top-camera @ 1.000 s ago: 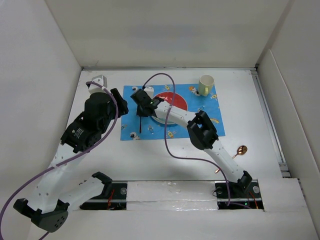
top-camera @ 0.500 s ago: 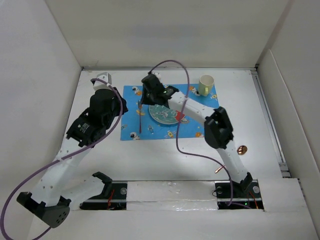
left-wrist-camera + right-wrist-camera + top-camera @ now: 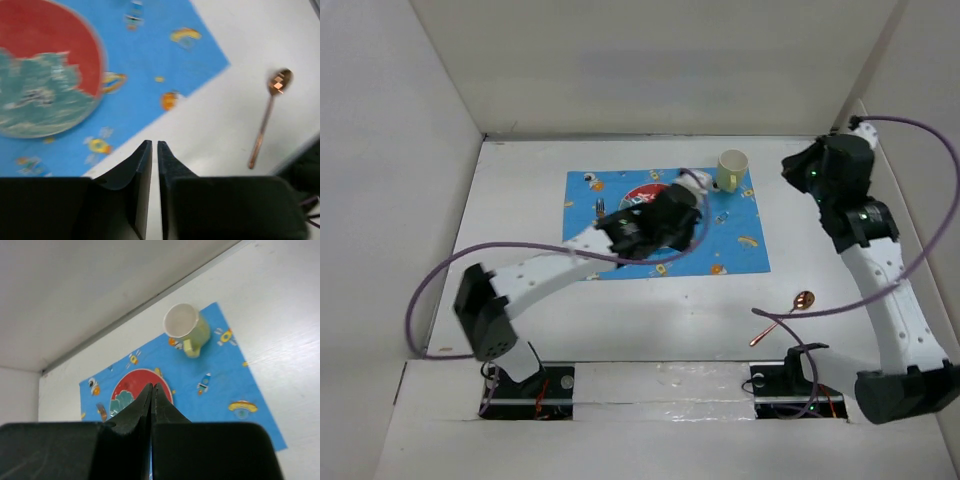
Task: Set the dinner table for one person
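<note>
The dinner table (image 3: 520, 210) was the wide white top under both my arms; on its far middle lay the blue placemat (image 3: 745, 250), flat. The red and green plate (image 3: 45, 75) sat on the left half of the mat, partly hidden by my left arm in the top view; the pale green mug (image 3: 187, 325) stood upright at the far right corner of the mat. So I judged mat, plate and mug as placed.

The copper spoon (image 3: 265, 120) lay on the bare table, off the mat, near its near right corner and well apart from the plate; I judged it as the part left to do, to be brought beside the plate. A fork lay on the mat, left of the plate; a knife I could not find in these views.

My left gripper (image 3: 154, 145) hung above the near edge of the mat, its jaws almost together with only a thin slit and nothing in them; my right gripper (image 3: 151, 387) was raised high at the right side, jaws pressed together, also empty.
</note>
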Action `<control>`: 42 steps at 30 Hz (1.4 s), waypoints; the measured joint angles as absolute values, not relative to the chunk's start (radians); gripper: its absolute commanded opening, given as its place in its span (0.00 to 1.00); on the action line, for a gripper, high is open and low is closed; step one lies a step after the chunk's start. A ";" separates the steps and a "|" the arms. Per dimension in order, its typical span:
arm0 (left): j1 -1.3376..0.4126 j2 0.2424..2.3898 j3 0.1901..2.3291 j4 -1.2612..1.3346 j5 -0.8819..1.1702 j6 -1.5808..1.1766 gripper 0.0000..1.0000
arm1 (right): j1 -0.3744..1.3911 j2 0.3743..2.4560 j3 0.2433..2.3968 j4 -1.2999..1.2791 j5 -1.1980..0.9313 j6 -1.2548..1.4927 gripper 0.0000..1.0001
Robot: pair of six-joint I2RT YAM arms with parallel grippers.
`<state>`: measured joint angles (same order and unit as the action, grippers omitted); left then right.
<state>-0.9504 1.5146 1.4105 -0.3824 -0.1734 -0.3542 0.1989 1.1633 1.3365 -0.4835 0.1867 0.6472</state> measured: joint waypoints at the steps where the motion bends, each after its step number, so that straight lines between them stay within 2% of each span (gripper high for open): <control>1: -1.009 1.583 1.456 -0.376 -0.171 -0.347 0.20 | 0.163 1.131 1.344 -0.511 0.182 0.643 0.00; 3: -1.098 1.706 1.522 -0.353 -0.153 -0.334 0.30 | 0.105 1.082 1.387 -0.573 0.159 0.636 0.02; 4: -1.131 1.762 1.552 -0.352 -0.141 -0.328 0.38 | 0.082 1.070 1.424 -0.603 0.143 0.632 0.04; 7: -1.200 1.905 1.637 -0.358 -0.112 -0.306 0.46 | 0.041 1.045 1.519 -0.646 0.090 0.624 0.15; 12: -1.266 2.062 1.744 -0.354 -0.057 -0.272 0.51 | 0.018 1.008 1.614 -0.723 -0.044 0.624 0.28; 16: -1.305 2.190 1.866 -0.357 -0.031 -0.259 0.53 | 0.013 1.016 1.686 -0.773 -0.157 0.612 0.30; 22: -1.336 2.344 2.046 -0.336 0.007 -0.246 0.53 | 0.022 1.027 1.737 -0.838 -0.252 0.591 0.30; 32: -1.349 2.505 2.155 -0.302 0.008 -0.256 0.51 | 0.080 1.028 1.738 -0.892 -0.317 0.576 0.30; 38: -1.350 2.523 2.158 -0.267 -0.036 -0.271 0.40 | 0.104 1.028 1.738 -0.892 -0.319 0.571 0.29; 42: -1.353 2.507 2.102 -0.203 -0.071 -0.273 0.27 | 0.110 1.027 1.739 -0.894 -0.305 0.571 0.29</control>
